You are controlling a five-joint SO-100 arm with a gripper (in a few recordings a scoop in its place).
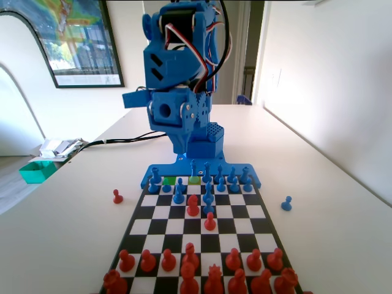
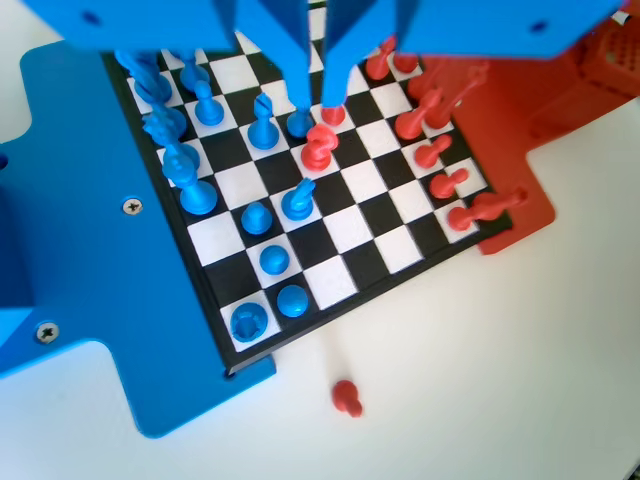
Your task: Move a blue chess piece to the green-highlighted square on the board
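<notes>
The blue two-finger gripper point(image 2: 315, 95) hangs over the middle files of the flat black-and-white chequered chessboard point(image 2: 390, 250), and in the wrist view its two thin jaws point down with a narrow gap between them and nothing held. Their tips appear in that view just above a small blue plastic pawn point(image 2: 299, 123), with a red plastic pawn point(image 2: 333, 114) touching or nearly touching it on the picture's right. But that blue piece lies nearer the board's middle than the claw does, standing upright.

In the fixed view two green-highlighted squares point(image 1: 182, 180) show in the row nearest the blue arm's base, flanked by tall blue pieces point(image 1: 208, 184). I can't match those squares to a spot in the wrist view. By my reading one green square already holds a blue piece, and the jaws are already all but shut.
</notes>
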